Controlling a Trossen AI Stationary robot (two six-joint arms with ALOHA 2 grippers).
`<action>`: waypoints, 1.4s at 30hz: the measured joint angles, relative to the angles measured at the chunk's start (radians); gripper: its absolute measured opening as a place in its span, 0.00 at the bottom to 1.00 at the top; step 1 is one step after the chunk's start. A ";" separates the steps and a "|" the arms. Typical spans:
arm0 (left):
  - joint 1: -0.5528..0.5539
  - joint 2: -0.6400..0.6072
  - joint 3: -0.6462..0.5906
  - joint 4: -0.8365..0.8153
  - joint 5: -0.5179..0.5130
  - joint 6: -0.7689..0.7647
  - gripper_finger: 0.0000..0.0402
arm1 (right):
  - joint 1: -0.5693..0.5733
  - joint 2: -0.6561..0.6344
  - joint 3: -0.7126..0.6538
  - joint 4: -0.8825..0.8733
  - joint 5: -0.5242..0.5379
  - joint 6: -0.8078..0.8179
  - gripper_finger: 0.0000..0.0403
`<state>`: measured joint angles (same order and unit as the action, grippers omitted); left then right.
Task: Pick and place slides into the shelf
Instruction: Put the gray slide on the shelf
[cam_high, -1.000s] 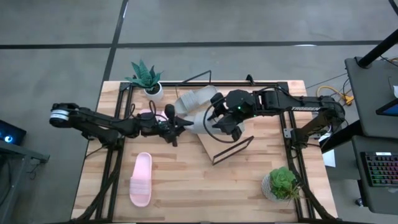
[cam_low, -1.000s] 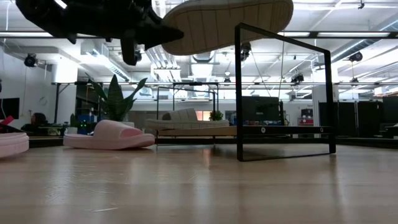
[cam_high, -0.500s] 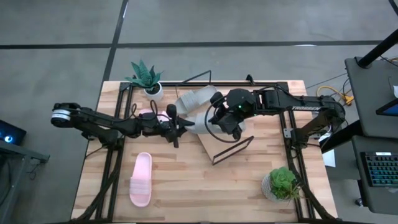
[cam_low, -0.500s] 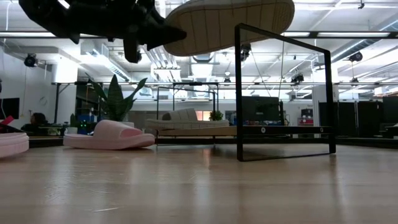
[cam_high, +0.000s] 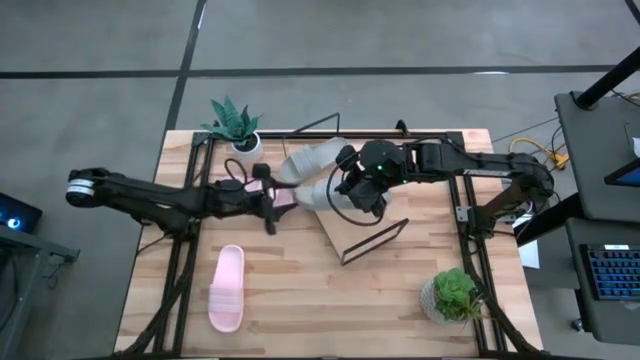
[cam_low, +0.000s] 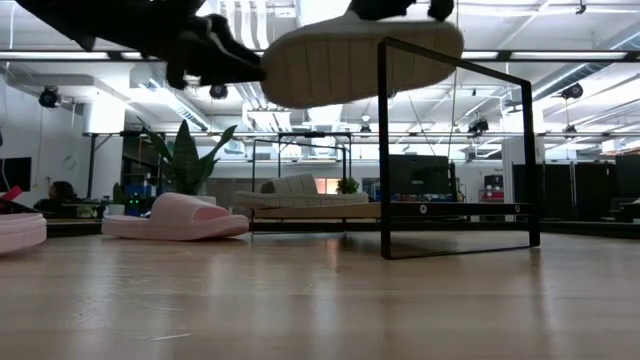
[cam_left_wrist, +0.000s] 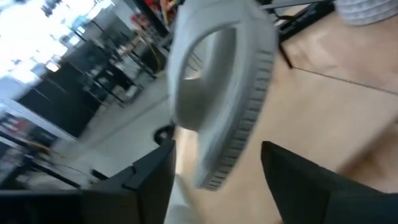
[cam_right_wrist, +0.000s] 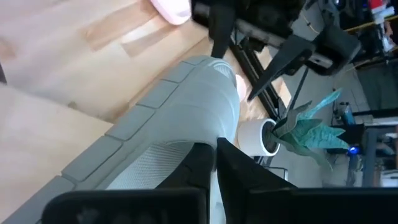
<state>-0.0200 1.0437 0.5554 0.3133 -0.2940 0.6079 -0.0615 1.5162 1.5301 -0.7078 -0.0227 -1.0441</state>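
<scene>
A grey slide (cam_high: 318, 192) (cam_low: 360, 62) hangs in the air over the table's middle, sole down, with my right gripper (cam_high: 347, 190) (cam_right_wrist: 216, 155) shut on it. My left gripper (cam_high: 270, 200) (cam_low: 215, 62) is open just left of the slide's free end. In the left wrist view its fingers (cam_left_wrist: 155, 180) stand apart on either side of that end (cam_left_wrist: 208, 177). A second grey slide (cam_high: 312, 158) lies just beyond the held one. The shelf (cam_high: 350, 228) slants on its black wire frame (cam_low: 455, 150). One pink slide (cam_high: 227, 288) lies near the front left. Another (cam_low: 175, 218) lies under my left arm. My right gripper pinches the grey slide between its two fingers (cam_right_wrist: 193, 168) by the strap, near the slide's middle. My own fingers hide the exact part. They come slanting down from the right. The slide is lifted clear, roughly level, over the shelf's left edge.
A potted plant (cam_high: 235, 125) stands at the far left corner and another (cam_high: 455, 295) at the near right. Black frame rails (cam_high: 465, 215) run along both table sides. Bare tabletop (cam_high: 320, 310) lies near the front middle.
My left gripper has let go of the grey slide's left end and drawn back toward the table's left edge. The slide stays in the air in my right gripper, a little lower than before.
</scene>
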 joint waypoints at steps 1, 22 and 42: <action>0.000 -0.021 -0.002 -0.033 0.011 -0.025 0.56 | -0.006 0.000 -0.013 0.023 -0.002 -0.028 0.02; 0.001 -0.299 -0.162 -0.044 0.163 -0.162 0.60 | -0.010 -0.001 -0.153 0.258 -0.007 -0.301 0.02; 0.001 -0.072 -0.192 0.264 -0.009 0.085 0.52 | -0.006 -0.001 -0.151 0.304 -0.067 -0.284 0.02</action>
<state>-0.0193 0.9722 0.3636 0.5774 -0.3033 0.6929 -0.0677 1.5150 1.3792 -0.4037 -0.0902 -1.3285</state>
